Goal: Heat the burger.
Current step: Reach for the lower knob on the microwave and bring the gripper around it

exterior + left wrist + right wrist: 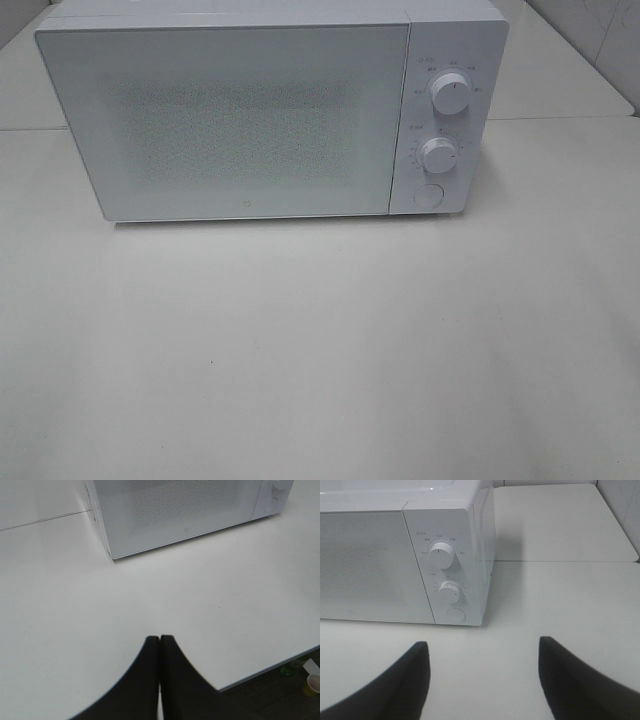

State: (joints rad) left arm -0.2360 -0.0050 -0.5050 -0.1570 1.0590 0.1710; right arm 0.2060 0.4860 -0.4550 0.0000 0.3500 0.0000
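Observation:
No burger shows in any view; it is hidden or out of view. A white microwave (250,120) stands at the back of the table with its door shut. It has two knobs (451,96) and a round button (428,196) on its right panel. It also shows in the left wrist view (185,510) and in the right wrist view (405,565). My left gripper (160,640) is shut and empty, above the bare table in front of the microwave. My right gripper (482,647) is open and empty, in front of the microwave's control panel. Neither gripper shows in the exterior high view.
The white table (320,350) stretches in front of the microwave. Its front edge (270,667) shows in the left wrist view, with cups (314,682) on the dark floor beyond. A seam (570,561) joins a second table behind.

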